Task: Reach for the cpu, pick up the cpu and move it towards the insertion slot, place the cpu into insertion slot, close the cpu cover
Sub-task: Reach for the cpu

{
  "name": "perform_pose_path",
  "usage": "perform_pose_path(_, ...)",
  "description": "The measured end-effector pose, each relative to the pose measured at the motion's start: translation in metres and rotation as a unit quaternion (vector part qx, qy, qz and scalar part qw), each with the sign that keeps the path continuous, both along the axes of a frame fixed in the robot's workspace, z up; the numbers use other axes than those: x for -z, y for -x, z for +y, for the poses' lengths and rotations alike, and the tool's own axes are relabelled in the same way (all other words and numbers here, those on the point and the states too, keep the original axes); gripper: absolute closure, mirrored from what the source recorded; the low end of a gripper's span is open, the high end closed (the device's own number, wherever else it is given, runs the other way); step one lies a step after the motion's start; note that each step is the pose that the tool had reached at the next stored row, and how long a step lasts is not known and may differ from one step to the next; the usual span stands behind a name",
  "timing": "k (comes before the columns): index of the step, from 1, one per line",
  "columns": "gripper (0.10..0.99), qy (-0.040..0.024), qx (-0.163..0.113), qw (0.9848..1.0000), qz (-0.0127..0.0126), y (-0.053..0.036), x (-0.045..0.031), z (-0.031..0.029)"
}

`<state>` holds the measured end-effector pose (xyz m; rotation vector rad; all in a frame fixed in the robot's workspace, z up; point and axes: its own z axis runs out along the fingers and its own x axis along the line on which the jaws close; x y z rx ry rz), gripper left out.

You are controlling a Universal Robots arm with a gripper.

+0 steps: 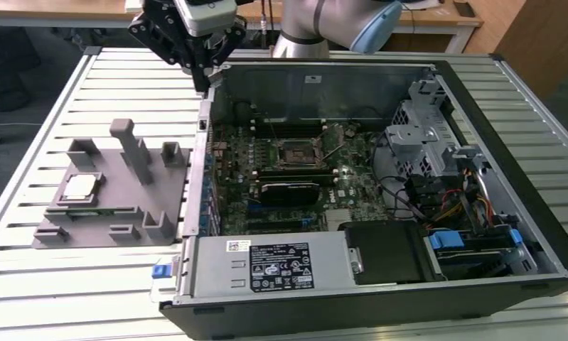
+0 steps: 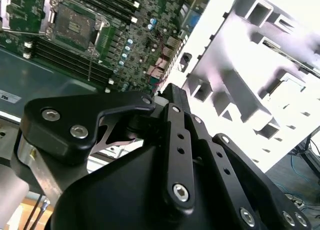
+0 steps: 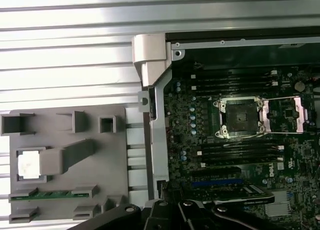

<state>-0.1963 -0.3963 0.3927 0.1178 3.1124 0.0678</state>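
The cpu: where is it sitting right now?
In the exterior view the cpu lies in a pocket of the grey fixture block on the slatted table, at the exterior view's left, outside the open computer case.

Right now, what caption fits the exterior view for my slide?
End effector hovers at the case edge; cpu lies on the fixture, apart from the slot.

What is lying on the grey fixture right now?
The cpu lies flat in a pocket of the grey fixture; a green strip sits nearby. The pocket floor under the cpu is hidden.
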Motion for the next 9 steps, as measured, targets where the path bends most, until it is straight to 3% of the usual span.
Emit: perform_pose_path(9, 0.980, 0.0000, 0.000, 1.0000, 0.0000, 0.0253, 0.0002, 0.0008)
